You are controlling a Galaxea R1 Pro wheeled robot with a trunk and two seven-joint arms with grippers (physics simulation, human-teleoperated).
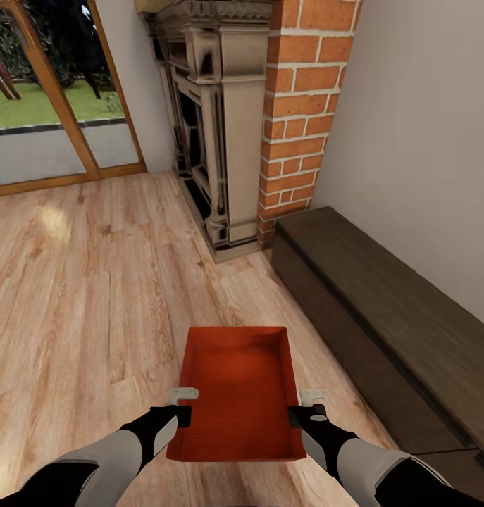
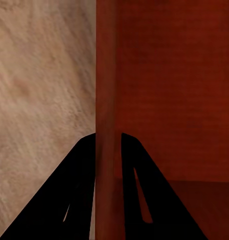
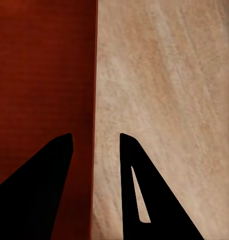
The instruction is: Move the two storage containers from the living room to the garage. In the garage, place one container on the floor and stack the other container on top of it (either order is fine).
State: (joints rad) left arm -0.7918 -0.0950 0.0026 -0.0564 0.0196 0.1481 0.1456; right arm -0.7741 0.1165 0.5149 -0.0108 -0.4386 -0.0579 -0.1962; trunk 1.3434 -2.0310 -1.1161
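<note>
From the head camera we see one orange-red storage container [image 1: 236, 394] held between our two arms above the light wood-plank floor [image 1: 94, 296] of the living room. Its open side faces up and its inside is bare. Our left gripper [image 1: 182, 407] meets the container's left wall and our right gripper [image 1: 305, 407] meets its right wall, each near the end closest to us. A long dark brown bench [image 1: 389, 324] runs along the white wall [image 1: 425, 141] to our right, just beside the container. Ahead stands the red brick fireplace [image 1: 298, 120] with its pale carved surround [image 1: 213, 127], and farther left a wood-framed glass door [image 1: 51, 105] looks out on grass.

In the left wrist camera, our left gripper's two dark fingers [image 2: 69, 200] straddle the container's upright wall [image 2: 107, 125], one on each side and pressed against it, so the gripper is clamped on the container. The planks lie beyond the outer side.

In the right wrist camera, our right gripper's fingers [image 3: 39, 190] sit on either side of the container's thin wall edge [image 3: 93, 150], one over the red interior and one over the planks. A gap shows beside the outer finger, so we cannot tell how firmly it grips.
</note>
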